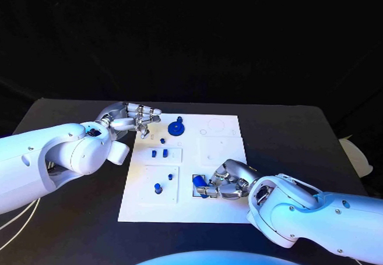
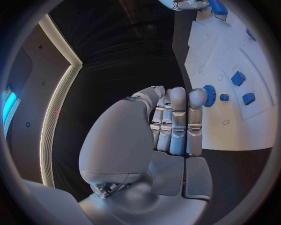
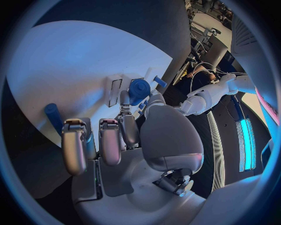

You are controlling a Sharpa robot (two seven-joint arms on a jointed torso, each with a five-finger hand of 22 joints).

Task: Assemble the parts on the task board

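Note:
The white task board (image 1: 221, 146) lies mid-table. My right hand (image 1: 222, 181) is raised over its near right part and pinches a blue part (image 1: 203, 192) beside a black-outlined slot (image 1: 195, 180). In the right wrist view that blue part (image 3: 139, 90) sits between thumb and fingers (image 3: 124, 123). A round blue part (image 1: 176, 128) lies near the far left corner, with small blue pieces (image 1: 160, 152) and a blue peg (image 1: 158, 189) nearer. My left hand (image 1: 133, 116) hovers at the board's far left corner, fingers held out nearly straight together, holding nothing. The left wrist view has that hand (image 2: 175, 123), the round blue part (image 2: 209, 95) and blue blocks (image 2: 238, 78).
The black table (image 1: 292, 136) surrounds the board. A pale object (image 1: 356, 157) sits at the table's right edge. White cables (image 1: 12, 216) hang off the near left side. A long blue peg (image 3: 53, 115) lies on the board beside my right hand's fingers.

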